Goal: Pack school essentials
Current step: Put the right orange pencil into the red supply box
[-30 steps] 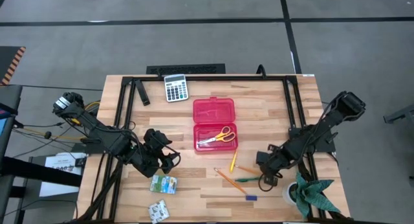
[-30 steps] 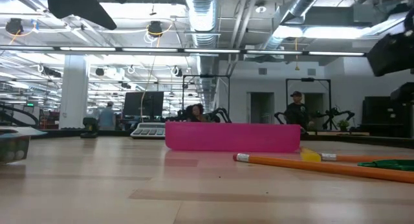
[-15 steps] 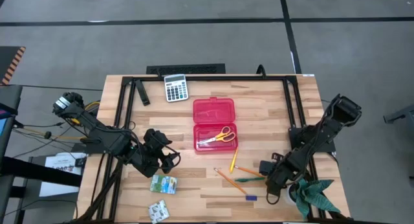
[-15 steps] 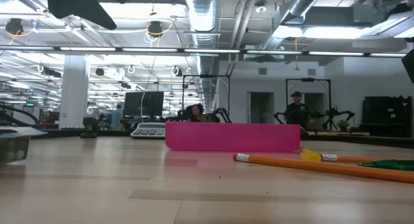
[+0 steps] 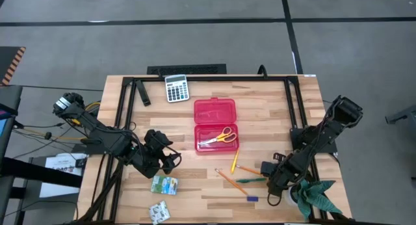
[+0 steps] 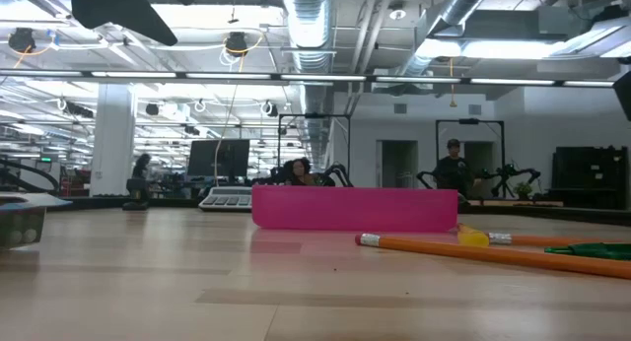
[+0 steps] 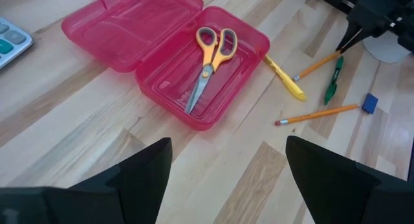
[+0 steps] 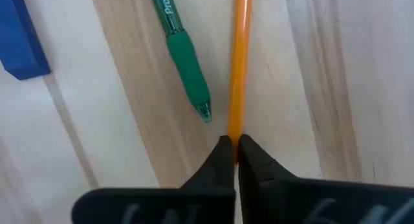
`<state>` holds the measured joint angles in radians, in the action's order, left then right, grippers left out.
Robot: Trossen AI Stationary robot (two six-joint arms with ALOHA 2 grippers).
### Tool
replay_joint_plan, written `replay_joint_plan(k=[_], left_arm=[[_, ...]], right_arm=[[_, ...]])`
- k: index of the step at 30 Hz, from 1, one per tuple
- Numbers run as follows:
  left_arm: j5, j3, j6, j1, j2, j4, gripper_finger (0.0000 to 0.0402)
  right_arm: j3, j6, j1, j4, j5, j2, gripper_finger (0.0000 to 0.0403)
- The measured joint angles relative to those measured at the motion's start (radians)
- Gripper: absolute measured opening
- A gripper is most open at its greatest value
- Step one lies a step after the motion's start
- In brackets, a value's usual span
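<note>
Broadly, a pale, smooth-planked wooden worktop (image 5: 195, 186) carries everything, with a grey calculator (image 5: 176, 88) near its far edge. At centre lies a red translucent hinged case (image 5: 216, 125), open and hard-walled; yellow-handled scissors (image 5: 218, 136) already rest in its lower tray, stiff metal blades closed.

The left end effector (image 7: 223, 179) hovers near the worktop's left side, fingers spread wide and empty, looking toward the case. Just below it in the overhead view sit two green-and-white printed packets (image 5: 164, 184), flat, probably light and crinkly, best pinched across their short edges.

The right end effector (image 8: 233, 156) is down among the loose writing tools right of the case's lower corner. Its fingertips appear pressed onto the end of an orange pencil (image 8: 239, 62), though whether they truly pinch it or merely touch is hard to tell from so close. That pencil is thin, rigid, light and glossy; gripped at its tip it would likely pivot or slip, so a hold nearer mid-shaft seems safer.

Just beside it lies a green pen (image 8: 182, 52) with a ribbed rubber sleeve, the grippier spot to take. A yellow highlighter (image 5: 234, 161) and a second orange pencil (image 5: 231, 181) lie nearby, likewise slim and prone to roll. A tiny blue piece (image 5: 251, 198), blocky and matte, sits near the front edge.
</note>
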<state>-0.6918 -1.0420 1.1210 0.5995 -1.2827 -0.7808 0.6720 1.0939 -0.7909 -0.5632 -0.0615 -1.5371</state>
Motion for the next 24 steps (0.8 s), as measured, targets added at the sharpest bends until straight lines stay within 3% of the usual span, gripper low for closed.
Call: replay_joint_plan(k=[11, 24], left_arm=[[-0.005, 0.0, -0.003, 0.0, 0.0, -0.016, 0.0297], [-0.009, 0.0, -0.013, 0.0, 0.0, -0.016, 0.0297]], right_arm=[[0.051, -0.002, 0.019, -0.074, -0.039, 0.011, 0.0001], [0.06, 0.058, 0.022, -0.154, -0.096, 0.143, 0.0002]])
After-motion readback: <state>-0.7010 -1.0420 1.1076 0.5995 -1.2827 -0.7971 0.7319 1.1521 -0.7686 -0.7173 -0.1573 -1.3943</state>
